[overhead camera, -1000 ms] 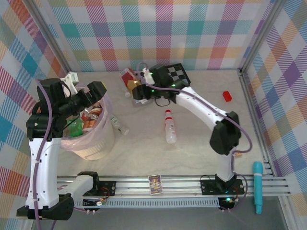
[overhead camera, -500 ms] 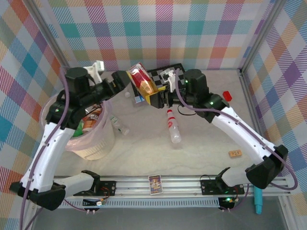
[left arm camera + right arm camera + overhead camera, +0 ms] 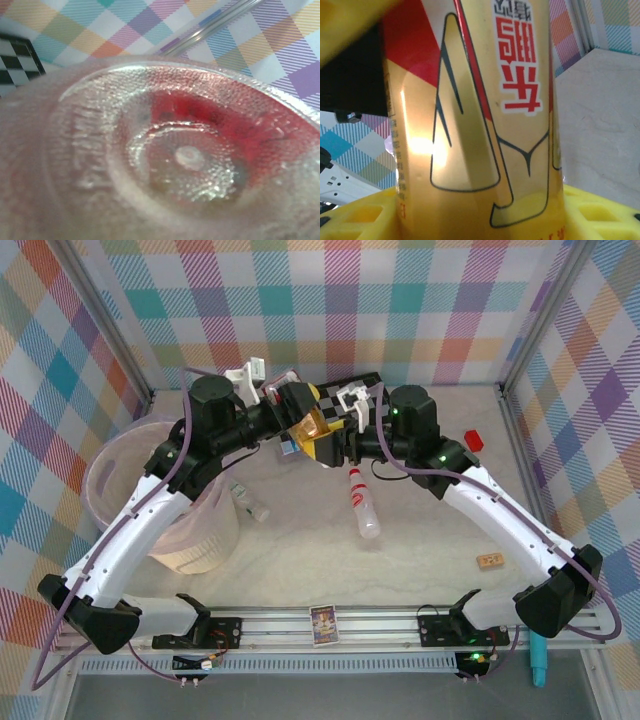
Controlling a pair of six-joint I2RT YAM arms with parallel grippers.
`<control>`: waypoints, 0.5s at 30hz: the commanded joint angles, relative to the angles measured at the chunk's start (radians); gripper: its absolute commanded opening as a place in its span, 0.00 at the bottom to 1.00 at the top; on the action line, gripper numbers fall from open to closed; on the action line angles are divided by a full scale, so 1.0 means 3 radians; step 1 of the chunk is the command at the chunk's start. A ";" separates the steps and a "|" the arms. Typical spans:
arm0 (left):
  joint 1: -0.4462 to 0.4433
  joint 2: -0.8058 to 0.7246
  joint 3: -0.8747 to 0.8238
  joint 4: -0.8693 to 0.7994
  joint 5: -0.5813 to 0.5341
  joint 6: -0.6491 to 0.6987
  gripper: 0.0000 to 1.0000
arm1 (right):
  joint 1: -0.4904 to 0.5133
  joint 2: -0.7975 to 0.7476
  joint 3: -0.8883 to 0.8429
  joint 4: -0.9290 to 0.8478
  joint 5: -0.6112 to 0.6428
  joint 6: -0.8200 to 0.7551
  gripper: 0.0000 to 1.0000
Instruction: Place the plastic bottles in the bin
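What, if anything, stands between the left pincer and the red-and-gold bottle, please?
Nothing visible does. The left pincer sits right at the red-and-gold bottle, whose clear base faces its wrist camera up close; the right pincer grips its labelled body.

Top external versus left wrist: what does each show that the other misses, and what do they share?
Top external adds the layout: the bin at left, a white bottle lying on the table, and the right hand gripping the gold-and-red bottle. Left wrist adds that bottle's clear dimpled base, end-on, with red behind it. Both take in the bottle, the checkerboard and the plaid wall.
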 commanded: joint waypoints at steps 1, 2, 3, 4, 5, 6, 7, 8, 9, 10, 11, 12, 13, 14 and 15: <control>-0.0032 -0.0042 -0.0025 0.0186 -0.0066 -0.0036 0.77 | 0.0026 0.0029 -0.0006 0.0226 -0.0161 0.0064 0.58; -0.0032 -0.0047 -0.0025 0.0177 -0.0071 -0.0034 0.76 | 0.0029 0.0040 -0.0003 0.0225 -0.0160 0.0068 0.59; -0.0030 -0.0051 -0.0020 0.0166 -0.0080 -0.0031 0.74 | 0.0024 0.0044 -0.0004 0.0226 -0.0158 0.0068 0.61; -0.0032 -0.0061 -0.0020 0.0148 -0.0096 -0.0025 0.72 | 0.0026 0.0055 0.0006 0.0211 -0.0150 0.0069 0.63; -0.0032 -0.0063 -0.0010 0.0138 -0.0115 -0.0001 0.70 | 0.0029 0.0068 0.0017 0.0194 -0.0151 0.0065 0.67; -0.0032 -0.0066 0.0025 -0.0020 -0.0139 0.0058 0.67 | 0.0026 0.0080 0.0035 0.0166 -0.0150 0.0053 0.73; -0.0032 -0.0064 0.0072 -0.0121 -0.0170 0.0127 0.65 | 0.0023 0.0095 0.0057 0.0133 -0.0147 0.0049 0.79; -0.0028 -0.0058 0.0126 -0.0225 -0.0206 0.0209 0.64 | 0.0017 0.0110 0.0081 0.0092 -0.0141 0.0039 0.84; -0.0020 -0.0049 0.0193 -0.0368 -0.0267 0.0303 0.63 | 0.0004 0.0125 0.0118 0.0030 -0.0143 0.0030 0.90; -0.0009 -0.0034 0.0262 -0.0510 -0.0326 0.0383 0.63 | -0.0020 0.0137 0.0151 -0.0032 -0.0159 0.0026 0.97; 0.0015 -0.0022 0.0307 -0.0606 -0.0344 0.0433 0.63 | -0.0044 0.0142 0.0179 -0.0089 -0.0159 0.0029 0.99; 0.0052 -0.0018 0.0359 -0.0701 -0.0347 0.0482 0.63 | -0.0082 0.0142 0.0207 -0.0164 -0.0133 0.0040 0.99; 0.0100 -0.0015 0.0424 -0.0805 -0.0357 0.0535 0.63 | -0.0142 0.0133 0.0228 -0.0242 -0.0117 0.0056 0.99; 0.0148 -0.0015 0.0487 -0.0918 -0.0374 0.0585 0.63 | -0.0198 0.0115 0.0234 -0.0299 -0.0087 0.0064 0.99; 0.0216 -0.0020 0.0579 -0.1065 -0.0405 0.0653 0.63 | -0.0265 0.0083 0.0229 -0.0384 -0.0023 0.0079 0.99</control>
